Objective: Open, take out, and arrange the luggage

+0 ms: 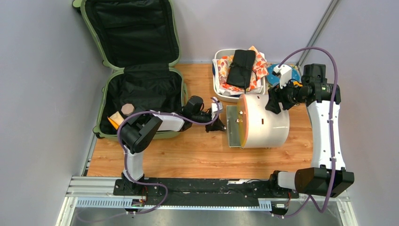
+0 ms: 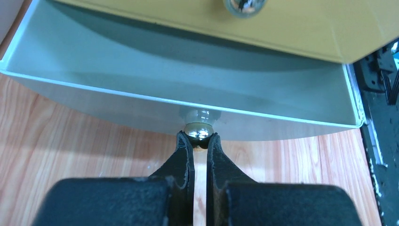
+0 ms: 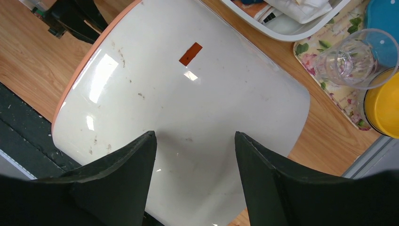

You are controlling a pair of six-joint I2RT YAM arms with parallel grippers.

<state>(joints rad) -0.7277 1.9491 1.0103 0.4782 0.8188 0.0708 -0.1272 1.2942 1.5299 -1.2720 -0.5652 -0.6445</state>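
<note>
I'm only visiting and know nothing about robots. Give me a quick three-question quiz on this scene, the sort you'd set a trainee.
1. True or false: the suitcase lies open.
2. The left jaws are shut on: A) a knob; B) a zipper; C) a cup.
3. Fill the gap: the right jaws stand ___ over the cylinder.

Key: 1 true; 2 A; 3 open.
</note>
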